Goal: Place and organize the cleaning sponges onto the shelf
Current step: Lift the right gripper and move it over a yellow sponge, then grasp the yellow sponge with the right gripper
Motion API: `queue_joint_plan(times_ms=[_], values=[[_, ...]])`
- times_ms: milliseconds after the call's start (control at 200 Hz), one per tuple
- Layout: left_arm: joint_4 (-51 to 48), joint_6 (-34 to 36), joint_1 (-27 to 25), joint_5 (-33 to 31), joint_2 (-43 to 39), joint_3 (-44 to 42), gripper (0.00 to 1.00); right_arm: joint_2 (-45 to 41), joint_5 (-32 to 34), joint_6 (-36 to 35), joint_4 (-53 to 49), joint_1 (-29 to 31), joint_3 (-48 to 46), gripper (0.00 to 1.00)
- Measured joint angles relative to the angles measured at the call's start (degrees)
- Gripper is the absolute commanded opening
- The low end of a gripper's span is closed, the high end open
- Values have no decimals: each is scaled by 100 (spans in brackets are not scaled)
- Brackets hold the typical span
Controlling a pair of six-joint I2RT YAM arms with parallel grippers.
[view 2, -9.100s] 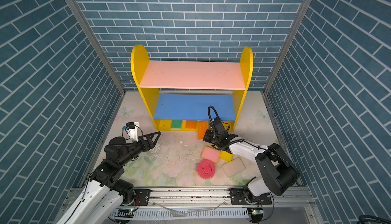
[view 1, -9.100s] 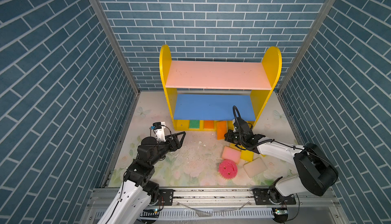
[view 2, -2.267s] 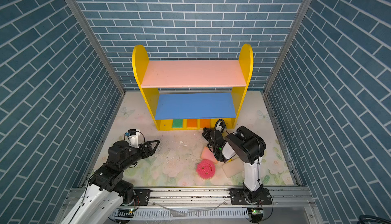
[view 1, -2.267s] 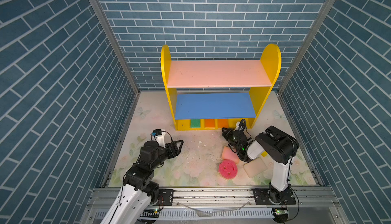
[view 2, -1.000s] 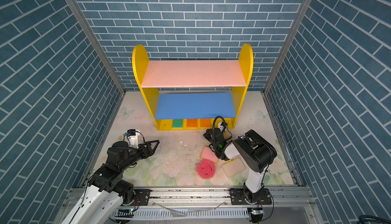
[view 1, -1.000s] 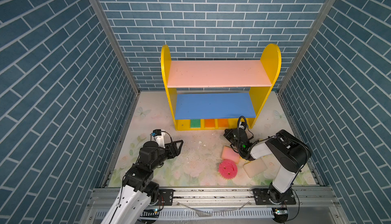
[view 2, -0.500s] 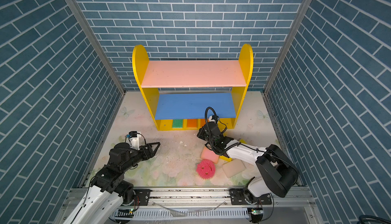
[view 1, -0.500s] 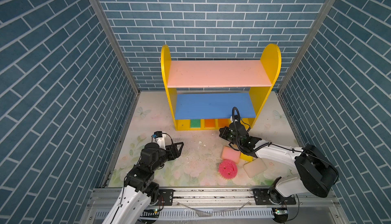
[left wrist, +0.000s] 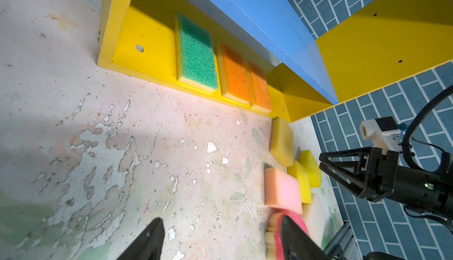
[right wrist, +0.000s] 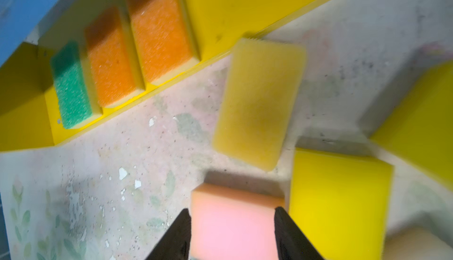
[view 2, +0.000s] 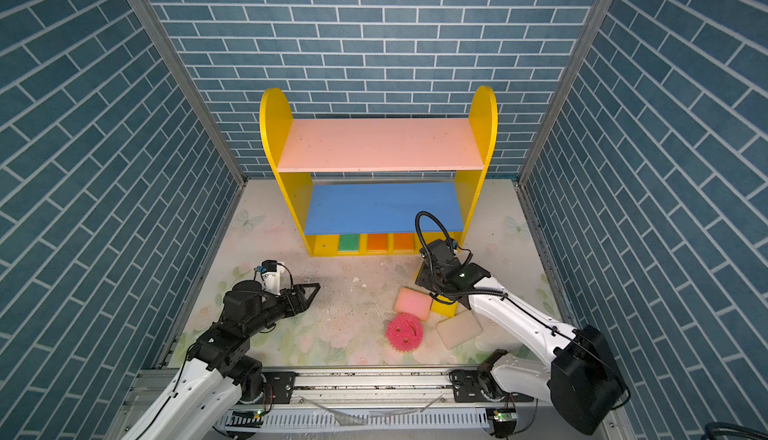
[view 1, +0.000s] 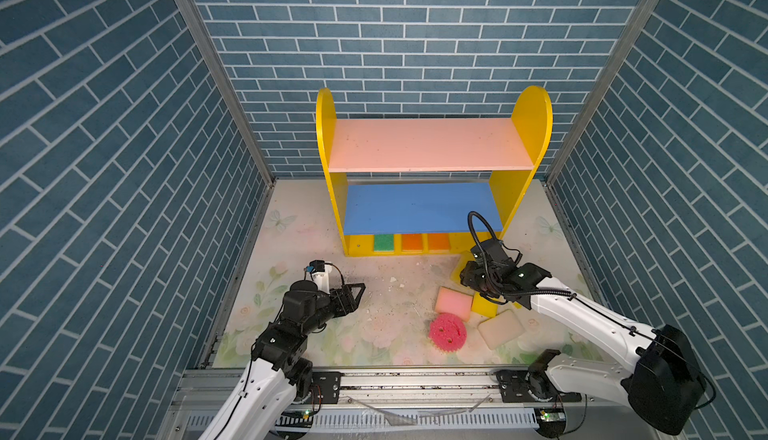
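Since nine seconds ago, the orange sponge once propped at the shelf front has been laid on the base. Over the last half second the right hand [right wrist: 231, 211] has been drawn back from the shelf toward the loose sponges.

Shelf [view 1: 428, 145]: set against the back wall, open front toward the robot. On its yellow base three sponges are laid flat in a row: green sponge [view 1: 383, 242], first orange sponge [view 1: 411, 242], second orange sponge [view 1: 438, 241]. Scrub faces are turned up and the long axes run front to back.

Pale yellow sponge [right wrist: 257, 104]: flat on the surface [view 1: 395, 321] at the shelf's front right corner. One short end is just at the base's edge, and the long axis is pointed away from the shelf, slightly slanted.

Right hand: fingers spread, nothing grasped. The pink sponge [view 1: 454, 301] is seen between them in the right wrist view; contact cannot be told. That sponge is flat, its long axis roughly along the shelf front. A bright yellow sponge [view 1: 484, 305] is touching its right end. The cream sponge [view 1: 500, 329] is flat, nearer the robot, its axis slanted. The round pink sponge [view 1: 447, 331] is face up, just beside both.

Left hand [view 1: 358, 290]: released and empty, held low over the left of the surface, pointed right, well apart from every sponge.
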Motion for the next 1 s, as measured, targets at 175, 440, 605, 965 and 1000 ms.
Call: queue_joint_plan(times_ms=[175,440,605,965,1000], values=[[-39,28,-7,-11,-48,0,76,208,11,-61,59,-684,-11,51],[-22,44,-7,-109,-59,-22,76,1049,-271,-195,809,-1287,-101,48],[52,68,-7,-122,127,-22,76,1631,-485,-208,1123,-1307,-101,47],[210,103,-7,-254,289,-31,76,1836,-748,-269,1716,-1309,-184,12],[221,105,-7,-260,302,-33,76,1818,-743,-273,1718,-1309,-199,9]])
